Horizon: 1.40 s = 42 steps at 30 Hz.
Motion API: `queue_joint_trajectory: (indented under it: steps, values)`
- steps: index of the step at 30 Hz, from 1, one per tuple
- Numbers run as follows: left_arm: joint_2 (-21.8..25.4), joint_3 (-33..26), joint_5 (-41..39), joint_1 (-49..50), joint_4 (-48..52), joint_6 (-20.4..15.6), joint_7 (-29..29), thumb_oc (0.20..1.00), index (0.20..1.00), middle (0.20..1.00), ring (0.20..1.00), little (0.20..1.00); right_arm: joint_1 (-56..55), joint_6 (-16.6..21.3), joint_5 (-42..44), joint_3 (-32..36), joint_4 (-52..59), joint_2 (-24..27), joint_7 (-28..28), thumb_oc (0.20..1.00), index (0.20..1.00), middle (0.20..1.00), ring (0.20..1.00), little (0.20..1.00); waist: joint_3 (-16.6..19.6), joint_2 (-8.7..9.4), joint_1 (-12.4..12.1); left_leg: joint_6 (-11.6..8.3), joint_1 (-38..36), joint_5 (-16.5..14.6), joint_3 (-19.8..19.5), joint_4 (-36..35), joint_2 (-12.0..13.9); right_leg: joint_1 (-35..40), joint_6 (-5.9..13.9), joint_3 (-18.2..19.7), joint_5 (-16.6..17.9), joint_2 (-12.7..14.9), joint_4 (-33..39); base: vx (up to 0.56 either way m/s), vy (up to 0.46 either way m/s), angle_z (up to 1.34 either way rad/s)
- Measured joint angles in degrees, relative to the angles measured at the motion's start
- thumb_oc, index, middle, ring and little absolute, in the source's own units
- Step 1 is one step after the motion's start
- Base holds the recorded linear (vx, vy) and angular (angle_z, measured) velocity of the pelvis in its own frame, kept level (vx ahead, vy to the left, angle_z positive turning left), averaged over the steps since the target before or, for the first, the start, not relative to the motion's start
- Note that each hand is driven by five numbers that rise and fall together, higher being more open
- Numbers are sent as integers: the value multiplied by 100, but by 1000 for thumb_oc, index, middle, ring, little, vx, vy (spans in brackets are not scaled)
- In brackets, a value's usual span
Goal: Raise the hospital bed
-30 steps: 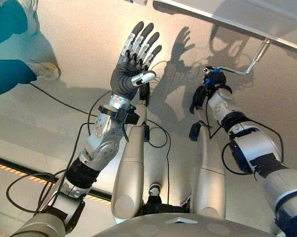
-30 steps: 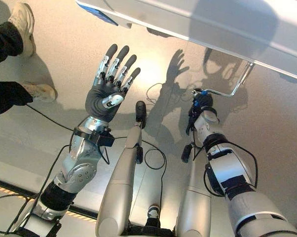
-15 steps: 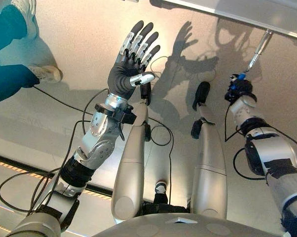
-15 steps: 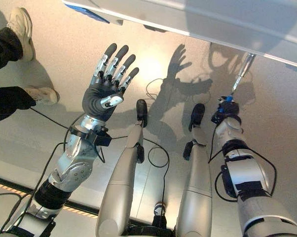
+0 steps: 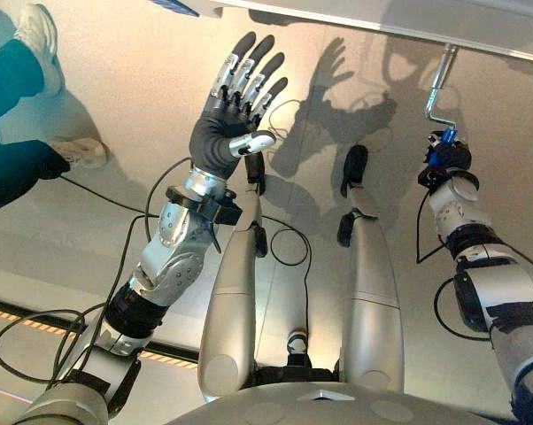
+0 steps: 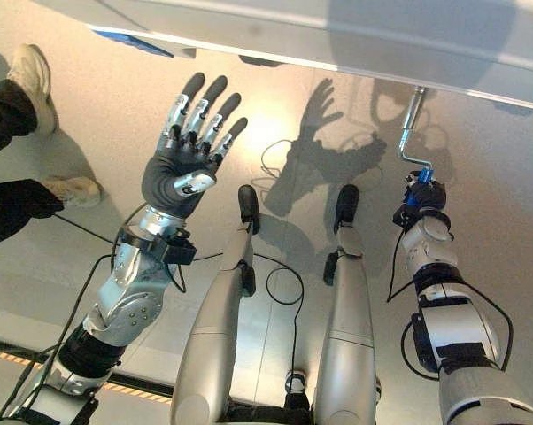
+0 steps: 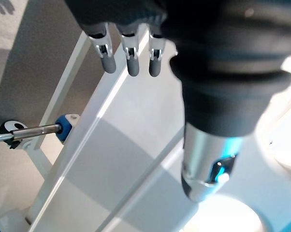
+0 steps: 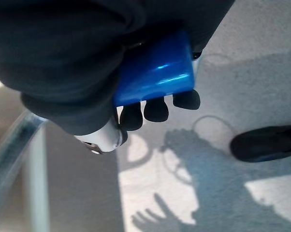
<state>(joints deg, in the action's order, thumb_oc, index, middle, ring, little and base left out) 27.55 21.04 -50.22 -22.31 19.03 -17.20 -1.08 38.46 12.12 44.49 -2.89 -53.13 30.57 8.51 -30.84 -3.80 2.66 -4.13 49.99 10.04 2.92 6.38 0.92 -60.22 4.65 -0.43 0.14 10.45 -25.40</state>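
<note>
The white hospital bed frame [image 5: 399,19] runs along the top of the eye views. A bent metal crank [image 5: 437,84] hangs down from under it and ends in a blue grip [image 6: 419,180]. My right hand [image 5: 449,161] is shut on that grip, just below the crank's bend. In the right wrist view its dark fingertips [image 8: 155,109] curl round the blue grip [image 8: 155,72]. My left hand [image 5: 224,133] is held up at the left, open, fingers spread, holding nothing. In the left wrist view its straight fingers [image 7: 131,58] point at a white bed rail [image 7: 111,159].
A person's legs [image 5: 14,97] and pale shoes [image 5: 82,152] stand on the floor at the far left. The left wrist view shows a metal rod with a blue end [image 7: 39,130] beside the white rail. The floor below the bed is pale grey.
My right hand has swung the blue grip to the right, turning the crank so its rod now stands nearly upright under the bed. The left hand stays raised and open.
</note>
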Motion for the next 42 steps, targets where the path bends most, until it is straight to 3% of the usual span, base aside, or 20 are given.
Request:
queue_joint_trajectory:
  steps: [2, 3, 5, 9, 14, 18, 27, 32, 36, 42]
  values:
    - [-1, -62, 0, 22, 31, -15, 0, 1000, 1000, 1000, 1000, 1000, -333, 37, 32, 20, 598, -1, 2, 200, 200, 200, 200, 200, -1, 15, 110, 12, -49, -31, 13, 0, 8, 83, 19, 8, 27, -10, 73, -8, -6, -6]
    - [-21, -200, 1, 138, 157, -11, 5, 1000, 1000, 1000, 1000, 1000, -994, 98, 220, 202, 1741, -37, 49, 200, 200, 200, 200, 200, -4, 30, 180, 26, -39, -52, 29, -6, 4, 84, 31, 16, 36, -16, 128, -8, -14, -6]
    - [-51, -440, 1, 319, 266, -11, 7, 1000, 1000, 1000, 1000, 1000, -1750, 252, 279, 232, 2937, -47, -93, 200, 200, 200, 200, 200, -2, 80, 316, 22, -40, -69, 52, -8, 20, 98, 29, 22, 57, -29, 174, -3, -1, -7]
    - [-36, -734, -1, 583, 399, -3, 18, 1000, 1000, 1000, 1000, 1000, -2621, 235, 387, 203, 4501, -91, -409, 200, 200, 200, 200, 200, -5, 115, 420, 17, -52, -92, 47, -4, 44, 147, 27, 0, 62, -44, 227, 0, 1, -1]
    - [2, -894, -3, 970, 658, -2, 68, 1000, 1000, 1000, 1000, 1000, -2973, 118, 608, 190, 5002, -73, -595, 200, 200, 200, 200, 200, -7, 136, 390, 23, -59, -98, -4, 10, 45, 234, 54, -35, 80, -28, 303, 5, 7, 4]
    - [91, -885, -9, 1149, 680, 15, 141, 1000, 1000, 1000, 1000, 1000, -3339, -6, 1230, -238, 5572, 46, -813, 200, 200, 200, 200, 200, -10, 154, 387, 28, -84, -101, -39, 18, 65, 343, 63, -108, 87, -26, 358, 4, -17, 2]
    - [190, -864, -66, 1160, 683, 26, 230, 1000, 1000, 1000, 1000, 1000, -3210, -152, 2109, -1338, 5814, 187, -1046, 200, 200, 200, 200, 200, -20, 295, 399, 18, -129, -95, -140, 44, 80, 457, 54, -207, 92, -33, 393, 8, 3, 2]
    - [59, -601, -57, 1016, 481, 31, 187, 1000, 1000, 1000, 1000, 1000, -2277, -201, 2366, -2076, 5446, 152, -985, 200, 200, 200, 200, 200, -20, 293, 232, -2, -102, -83, -166, 61, 85, 460, 31, -289, 101, -41, 389, 15, 37, 0]
    - [25, -601, -52, 930, 182, 34, 84, 1000, 1000, 1000, 1000, 1000, -1615, -210, 2369, -2426, 4921, 62, -883, 200, 200, 200, 200, 200, -20, 288, 203, -17, -73, -72, -184, 87, 104, 462, 13, -335, 105, -48, 379, 10, 51, 2]
    - [52, -648, 2, 873, 115, 11, -106, 1000, 1000, 1000, 1000, 1000, -556, -161, 1724, -2400, 3744, -287, -299, 200, 200, 200, 200, 200, -23, 260, -121, -55, -56, -46, -290, 98, 126, 463, -21, -382, 106, -68, 367, 22, 37, 0]
